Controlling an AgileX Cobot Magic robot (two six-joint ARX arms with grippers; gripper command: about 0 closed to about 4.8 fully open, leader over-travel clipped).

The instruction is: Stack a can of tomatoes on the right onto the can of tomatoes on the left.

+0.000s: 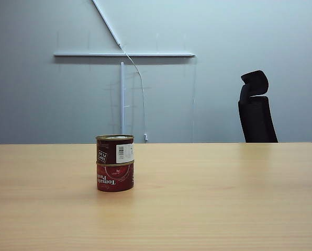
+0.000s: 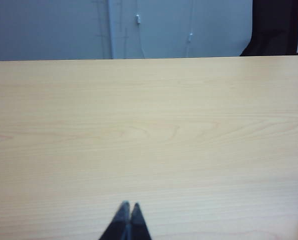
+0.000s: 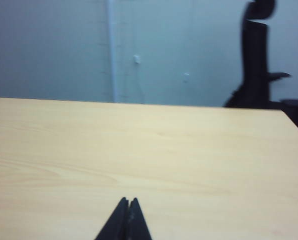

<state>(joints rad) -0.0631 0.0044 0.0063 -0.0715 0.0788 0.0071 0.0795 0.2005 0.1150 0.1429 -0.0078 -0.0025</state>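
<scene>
The left gripper point(image 2: 128, 207) is showing its fingers pressed together with nothing between them, hanging over bare worktop point(image 2: 149, 130) in its wrist view; the right gripper point(image 3: 128, 202) is likewise pinched closed and empty, looking across an empty stretch of wood toward a black chair point(image 3: 256, 55). Neither arm is appearing in the exterior view. Out there, one can of tomatoes point(image 1: 115, 149) is sitting squarely on the other can of tomatoes point(image 1: 115, 177), left of the middle, rims aligned and upright. Judging by this, the stacking step is looking complete and the arms are parking; the next move is calling for nothing beyond keeping clear of the stack.
</scene>
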